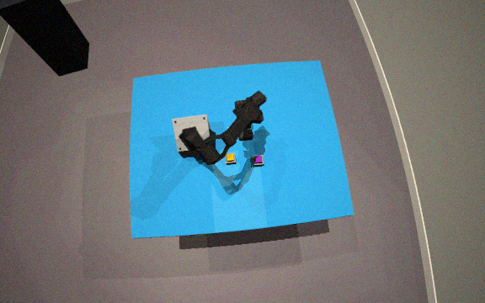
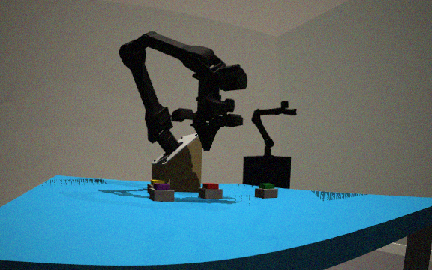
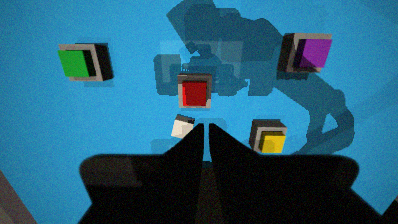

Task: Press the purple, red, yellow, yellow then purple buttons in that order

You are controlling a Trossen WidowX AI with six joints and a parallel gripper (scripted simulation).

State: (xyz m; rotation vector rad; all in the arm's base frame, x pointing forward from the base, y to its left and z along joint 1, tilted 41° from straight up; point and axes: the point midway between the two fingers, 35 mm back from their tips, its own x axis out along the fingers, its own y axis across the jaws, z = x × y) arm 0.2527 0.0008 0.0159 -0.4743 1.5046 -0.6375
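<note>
My gripper (image 2: pixel 207 150) (image 3: pixel 206 128) is shut and empty, pointing down well above the table. The red button (image 2: pixel 211 186) (image 3: pixel 194 93) is almost below it in the exterior view and just beyond the fingertips in the wrist view; I cannot make it out in the top view. The yellow button (image 1: pixel 231 157) (image 2: pixel 157 181) (image 3: pixel 273 143) is to the right of the fingertips in the wrist view. The purple button (image 1: pixel 258 159) (image 2: pixel 162 187) (image 3: pixel 315 53) is at the upper right there and partly covers the yellow one in the exterior view. No button is touched.
A green button (image 2: pixel 266 186) (image 3: pixel 74 63) is at the upper left in the wrist view. A small white block (image 3: pixel 182 127) lies close left of the fingertips there, nearer than the red button. All stand on the blue table (image 1: pixel 301 189) (image 2: pixel 201 232). The arm's shadow falls across the table.
</note>
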